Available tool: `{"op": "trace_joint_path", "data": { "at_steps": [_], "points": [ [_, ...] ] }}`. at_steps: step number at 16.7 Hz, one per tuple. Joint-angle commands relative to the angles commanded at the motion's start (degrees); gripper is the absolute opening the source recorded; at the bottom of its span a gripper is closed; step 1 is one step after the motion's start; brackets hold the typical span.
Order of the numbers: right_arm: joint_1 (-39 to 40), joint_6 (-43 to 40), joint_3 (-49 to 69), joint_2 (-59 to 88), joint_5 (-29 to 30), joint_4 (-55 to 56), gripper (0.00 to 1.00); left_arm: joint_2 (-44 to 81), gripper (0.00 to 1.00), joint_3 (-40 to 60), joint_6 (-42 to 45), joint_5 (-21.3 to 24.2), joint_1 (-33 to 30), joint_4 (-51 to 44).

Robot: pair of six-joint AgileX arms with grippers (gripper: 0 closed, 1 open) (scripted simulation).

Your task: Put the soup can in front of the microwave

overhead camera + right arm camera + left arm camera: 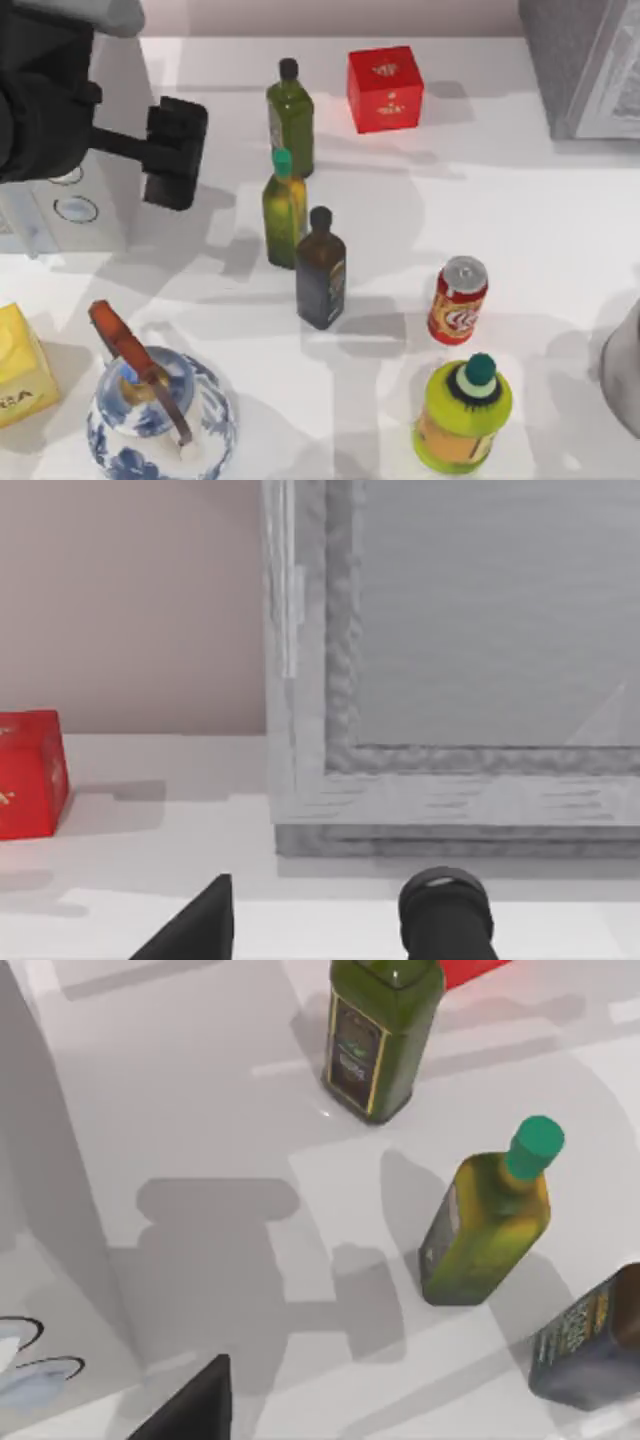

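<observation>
White worktop (560,230) | soup can (458,301) upright, untouched; rigid, light, slick metal, grip mid-body | left gripper (176,152) by microwave (75,205), jaw state unclear

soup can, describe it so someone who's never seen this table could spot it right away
Start from the row of three tall bottles down the table's middle, ending nearest at the dark bottle. To the right of it stands the soup can, just behind the fat yellow-green jar with a teal cap. It is the short red cylinder with a silver top, unlike the red box at the back.
</observation>
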Motion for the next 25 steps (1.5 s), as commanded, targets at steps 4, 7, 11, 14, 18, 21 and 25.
{"op": "trace_joint_path", "data": {
  "at_steps": [4,7,11,14,18,21,25],
  "points": [
    [0.0,0.0,0.0,0.0,0.0,0.0,1.0,28.07,1.0,25.85,-1.25,0.63,-9.62,-16.27],
    [0.0,0.0,0.0,0.0,0.0,0.0,1.0,46.18,1.0,43.68,-1.9,0.78,-16.09,-26.29],
    [0.0,0.0,0.0,0.0,0.0,0.0,1.0,63.94,1.0,61.99,-2.45,0.34,-22.97,-35.97],
    [0.0,0.0,0.0,0.0,0.0,0.0,1.0,71.33,1.0,70.27,-2.7,-0.23,-26.25,-40.21],
    [0.0,0.0,0.0,0.0,0.0,0.0,1.0,73.85,1.0,73.39,-2.79,-0.56,-27.54,-41.79],
    [0.0,0.0,0.0,0.0,0.0,0.0,1.0,73.82,1.0,73.25,-2.78,-0.49,-27.28,-41.68],
    [0.0,0.0,0.0,0.0,0.0,0.0,1.0,73.94,1.0,69.07,-2.61,-0.54,-27.37,-37.49]
  ]
}}
